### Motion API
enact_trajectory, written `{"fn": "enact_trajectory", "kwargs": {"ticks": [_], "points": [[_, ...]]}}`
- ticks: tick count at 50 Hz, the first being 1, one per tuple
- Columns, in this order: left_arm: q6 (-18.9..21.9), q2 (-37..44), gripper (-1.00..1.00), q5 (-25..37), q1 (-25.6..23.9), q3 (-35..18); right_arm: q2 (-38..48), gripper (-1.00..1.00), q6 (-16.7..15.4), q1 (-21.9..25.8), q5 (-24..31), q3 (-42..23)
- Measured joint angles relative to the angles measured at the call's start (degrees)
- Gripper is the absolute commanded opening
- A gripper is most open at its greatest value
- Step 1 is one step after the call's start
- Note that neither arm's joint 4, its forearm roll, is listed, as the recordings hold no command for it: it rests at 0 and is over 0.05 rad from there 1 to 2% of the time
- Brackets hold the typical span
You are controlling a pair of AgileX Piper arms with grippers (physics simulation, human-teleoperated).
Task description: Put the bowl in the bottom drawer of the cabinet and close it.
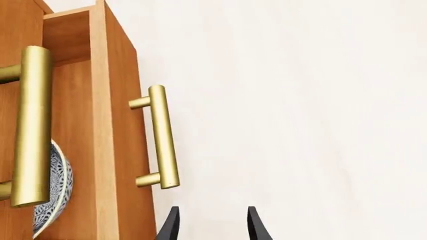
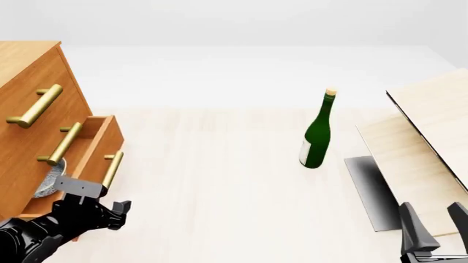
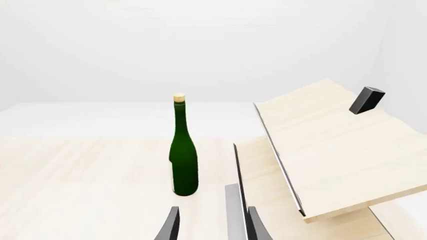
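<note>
The honey-brown cabinet point(image 2: 29, 109) stands at the table's left. Its bottom drawer point(image 2: 102, 143) is pulled out, and the patterned white-grey bowl point(image 2: 50, 178) lies inside it, partly hidden by the middle drawer's handle point(image 1: 33, 125). The bowl point(image 1: 57, 187) also peeks out in the left wrist view. My left gripper point(image 2: 118, 211) sits open just in front of the drawer's front, below its brass handle point(image 1: 160, 137), holding nothing. My right gripper point(image 2: 433, 219) is open and empty at the near right.
A green wine bottle point(image 2: 317, 137) stands right of centre on the table. Pale wooden boards point(image 2: 428, 126) with a grey panel point(image 2: 369, 189) slope up at the right, close to my right gripper. A small dark block point(image 3: 366, 100) rests on the upper board.
</note>
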Motion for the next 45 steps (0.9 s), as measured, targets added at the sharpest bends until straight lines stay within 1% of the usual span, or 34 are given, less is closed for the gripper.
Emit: {"fn": "enact_trajectory", "kwargs": {"ticks": [24,38,45], "points": [[2.4,1.39,1.0,-1.51,6.21,-0.15,-0.01,1.0,0.0,0.0,0.0,0.0],[6.39,2.72,1.0,-2.79,10.23,-0.3,-0.02,1.0,-0.01,-0.01,0.0,0.0],[8.27,3.45,1.0,-5.33,12.33,0.02,-0.02,1.0,-0.01,-0.01,0.0,0.0]]}}
